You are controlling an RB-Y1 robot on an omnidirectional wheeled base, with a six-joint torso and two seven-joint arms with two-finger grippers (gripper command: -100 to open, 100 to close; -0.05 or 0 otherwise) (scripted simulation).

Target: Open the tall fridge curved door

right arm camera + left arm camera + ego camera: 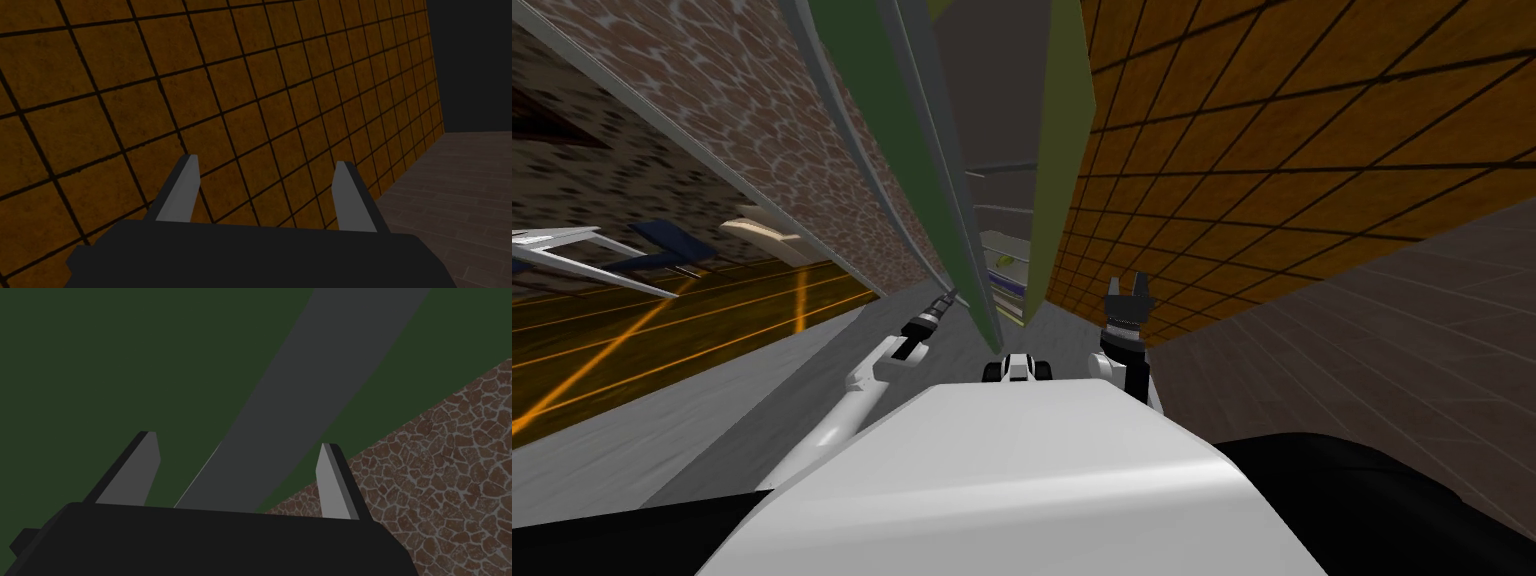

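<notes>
The tall fridge's green door (897, 160) stands ajar, and shelves (1005, 272) show in the gap between it and the olive side panel (1064, 150). My left gripper (949, 297) reaches to the door's outer face low down. In the left wrist view the gripper (239, 440) is open, and a curved grey handle band (310, 388) on the green door (100, 378) runs between its fingers without being clamped. My right gripper (1127, 290) hangs open beside the fridge, right of the opening; in its wrist view the right gripper (267, 161) holds nothing.
A brown cobble-patterned wall (712, 120) runs along the left of the door. An orange tiled wall (1312, 130) flanks the fridge on the right, close to my right gripper. A blue seat (672, 240) stands far left on orange floor. Grey-brown floor (1362, 330) lies to the right.
</notes>
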